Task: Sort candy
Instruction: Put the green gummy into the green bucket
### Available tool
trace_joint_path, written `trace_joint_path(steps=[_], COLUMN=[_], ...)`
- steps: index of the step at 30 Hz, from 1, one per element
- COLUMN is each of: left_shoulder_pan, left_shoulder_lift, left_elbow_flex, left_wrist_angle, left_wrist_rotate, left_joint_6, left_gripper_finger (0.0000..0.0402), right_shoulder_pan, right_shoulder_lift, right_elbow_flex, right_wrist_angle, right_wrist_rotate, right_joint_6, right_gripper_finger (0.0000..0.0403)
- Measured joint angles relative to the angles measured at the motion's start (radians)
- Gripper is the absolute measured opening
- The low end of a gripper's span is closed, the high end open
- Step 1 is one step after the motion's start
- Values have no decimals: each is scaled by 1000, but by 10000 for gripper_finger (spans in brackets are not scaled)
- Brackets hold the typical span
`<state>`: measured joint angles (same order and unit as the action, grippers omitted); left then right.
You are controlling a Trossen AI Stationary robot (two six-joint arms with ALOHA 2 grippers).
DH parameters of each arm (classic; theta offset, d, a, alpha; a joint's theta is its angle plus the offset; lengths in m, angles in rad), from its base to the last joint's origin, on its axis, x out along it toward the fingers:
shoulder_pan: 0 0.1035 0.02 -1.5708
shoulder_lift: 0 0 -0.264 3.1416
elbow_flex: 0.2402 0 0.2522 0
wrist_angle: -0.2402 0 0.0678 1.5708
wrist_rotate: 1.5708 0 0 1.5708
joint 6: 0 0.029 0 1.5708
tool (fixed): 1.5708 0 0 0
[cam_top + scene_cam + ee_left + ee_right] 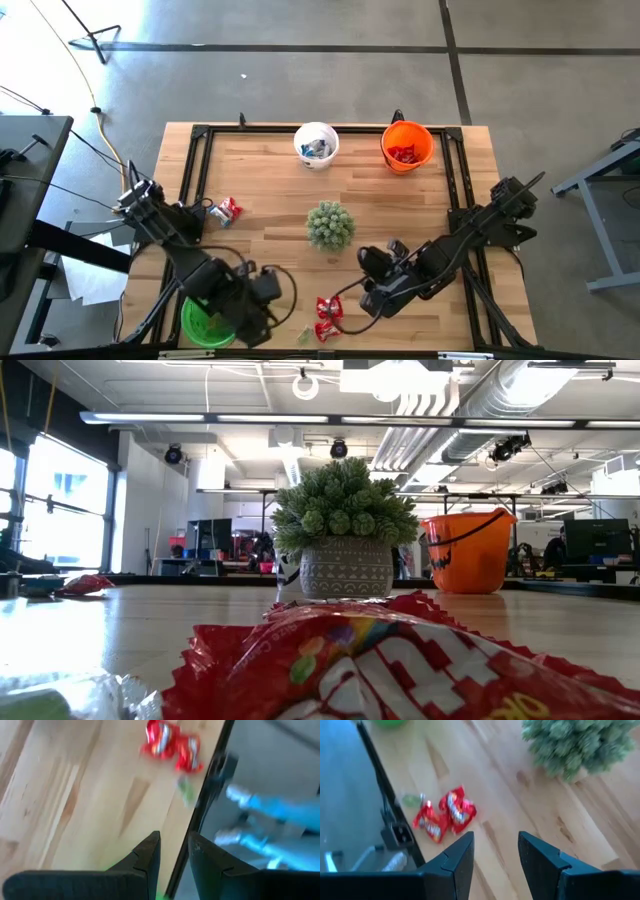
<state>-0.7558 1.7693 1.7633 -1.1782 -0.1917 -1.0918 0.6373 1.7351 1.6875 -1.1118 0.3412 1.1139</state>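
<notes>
Two crinkly red packets (328, 315) lay near the pale wooden worktop's (270, 190) front edge.
Left pincer (174, 851) hovered just right of the round green bucket (200, 322), fingers parted, empty; right pincer (496, 851) stood open, empty, near those packets.

candy (328, 313): shiny red packets | flat, near table's front edge

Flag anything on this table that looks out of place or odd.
Loose candy lies unsorted: two red packets and a small green piece near the front edge, and another red packet with a pale wrapper on the left side. The plant stands upright mid-table. No bucket is tipped over.
</notes>
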Motion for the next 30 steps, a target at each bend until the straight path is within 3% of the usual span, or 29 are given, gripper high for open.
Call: trace_joint_path(steps=[18,30], left_shoulder_pan=[71,72], left_shoulder_lift=[235,342], left_elbow_flex=[0,0], left_wrist_angle=[290,319], left_wrist_rotate=[66,154], left_joint_6=[-136,-179], left_gripper_finger=[88,88], right_shoulder_pan=[80,110], right_shoulder_lift=[0,0], right_elbow_flex=[0,0], right_wrist_angle=[-83,-85], right_wrist_rotate=[-79,-114], right_joint_6=[-61,-52], right_gripper_finger=[149,149])
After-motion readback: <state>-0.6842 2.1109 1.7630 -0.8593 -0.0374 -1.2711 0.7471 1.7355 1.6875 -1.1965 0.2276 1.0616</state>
